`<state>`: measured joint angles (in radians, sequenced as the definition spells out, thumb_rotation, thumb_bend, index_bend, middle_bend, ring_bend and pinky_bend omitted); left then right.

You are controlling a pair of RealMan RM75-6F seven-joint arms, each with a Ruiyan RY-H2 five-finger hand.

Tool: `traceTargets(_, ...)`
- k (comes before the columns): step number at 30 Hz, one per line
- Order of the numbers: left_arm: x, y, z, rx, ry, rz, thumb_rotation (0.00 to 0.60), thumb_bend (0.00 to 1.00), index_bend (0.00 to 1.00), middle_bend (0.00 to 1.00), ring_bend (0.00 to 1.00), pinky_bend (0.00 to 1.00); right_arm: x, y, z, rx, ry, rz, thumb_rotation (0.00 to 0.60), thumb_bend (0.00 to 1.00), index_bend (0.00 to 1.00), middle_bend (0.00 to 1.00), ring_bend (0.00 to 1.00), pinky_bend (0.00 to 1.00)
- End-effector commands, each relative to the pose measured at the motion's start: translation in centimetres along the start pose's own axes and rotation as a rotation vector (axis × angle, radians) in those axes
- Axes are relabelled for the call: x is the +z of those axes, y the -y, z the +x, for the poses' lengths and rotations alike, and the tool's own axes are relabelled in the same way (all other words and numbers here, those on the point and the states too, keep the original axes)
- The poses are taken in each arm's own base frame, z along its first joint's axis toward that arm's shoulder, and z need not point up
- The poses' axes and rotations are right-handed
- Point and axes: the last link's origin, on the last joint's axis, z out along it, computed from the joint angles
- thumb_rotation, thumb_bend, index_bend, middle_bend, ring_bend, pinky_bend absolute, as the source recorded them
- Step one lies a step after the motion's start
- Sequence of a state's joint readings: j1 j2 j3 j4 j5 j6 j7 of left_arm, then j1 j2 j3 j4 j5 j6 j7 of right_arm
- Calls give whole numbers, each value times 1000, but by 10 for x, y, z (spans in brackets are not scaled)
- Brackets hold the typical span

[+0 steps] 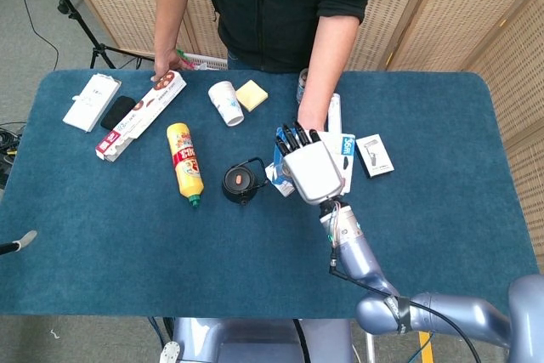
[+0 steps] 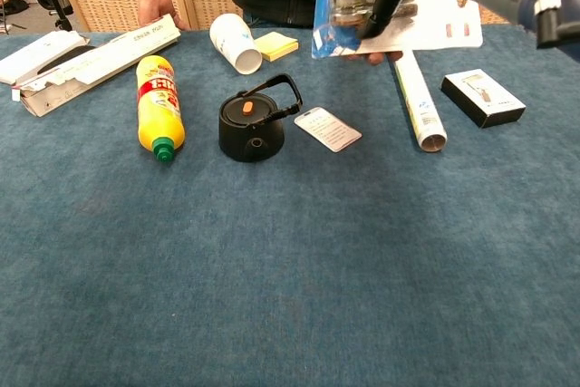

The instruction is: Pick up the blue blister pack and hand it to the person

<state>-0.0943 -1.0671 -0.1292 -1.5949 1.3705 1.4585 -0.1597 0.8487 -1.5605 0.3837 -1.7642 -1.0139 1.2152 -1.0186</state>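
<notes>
My right hand (image 1: 310,169) has opened to release the blue blister pack (image 2: 349,14) into the person's open palm, which it almost wholly hides. In the head view only the pack's white card edge (image 1: 347,149) and a blue corner show past my hand. In the chest view my dark fingers (image 2: 379,4) are still at the pack and the person's fingertips (image 2: 373,58) peek out just under it. Whether the pack touches the palm I cannot tell. My left hand (image 1: 17,245) shows only as a tip at the table's left edge.
On the blue table lie a black kettle (image 1: 240,183), a yellow bottle (image 1: 184,161), a white tag (image 2: 327,128), a white tube (image 2: 418,106), a black box (image 2: 483,97), a paper cup (image 1: 226,102), yellow notes (image 1: 252,94) and a long carton (image 1: 140,114) under the person's other hand.
</notes>
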Motion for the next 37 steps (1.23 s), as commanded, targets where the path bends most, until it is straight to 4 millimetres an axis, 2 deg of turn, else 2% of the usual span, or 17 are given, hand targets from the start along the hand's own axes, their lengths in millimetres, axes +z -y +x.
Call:
traceTargets(1, 0, 0, 0, 2, 0, -1, 600, 0, 0, 0, 0, 59, -2, -5, 15, 27, -25, -11, 600, 0, 0, 0, 0, 158)
traceTargets(5, 0, -1, -1, 3, -1, 0, 600, 0, 0, 0, 0, 59, -12, -11, 30, 59, -43, -21, 600, 0, 0, 0, 0, 157)
traceTargets(9, -1, -1, -1, 3, 1, 1, 600, 0, 0, 0, 0, 59, -31, -26, 45, 92, -62, -35, 600, 0, 0, 0, 0, 157)
traceTargets(14, -1, -2, -1, 2, 4, -4, 600, 0, 0, 0, 0, 59, -69, -65, 44, 119, -83, -60, 600, 0, 0, 0, 0, 151)
traceTargets(15, -1, -2, -2, 3, 4, -5, 600, 0, 0, 0, 0, 59, -77, -74, 40, 121, -85, -66, 600, 0, 0, 0, 0, 151)
traceTargets(18, -3, -4, -2, 6, 4, -13, 600, 0, 0, 0, 0, 59, -118, -120, 8, 127, -48, -105, 600, 0, 0, 0, 0, 149)
traceTargets(25, -4, -7, -5, 21, 1, -17, 600, 0, 0, 0, 0, 59, -181, -179, -47, 159, -38, -137, 600, 0, 0, 0, 0, 141)
traceTargets(29, -4, -9, -7, 32, 1, -15, 600, 0, 0, 0, 0, 59, -212, -198, -67, 192, -36, -168, 600, 0, 0, 0, 0, 137)
traceTargets(33, -4, -10, -8, 41, 3, -15, 600, 0, 0, 0, 0, 59, -226, -205, -74, 208, -35, -192, 600, 0, 0, 0, 0, 136)
traceTargets(37, -5, -10, -9, 44, 3, -16, 600, 0, 0, 0, 0, 59, -233, -210, -76, 212, -35, -207, 600, 0, 0, 0, 0, 136)
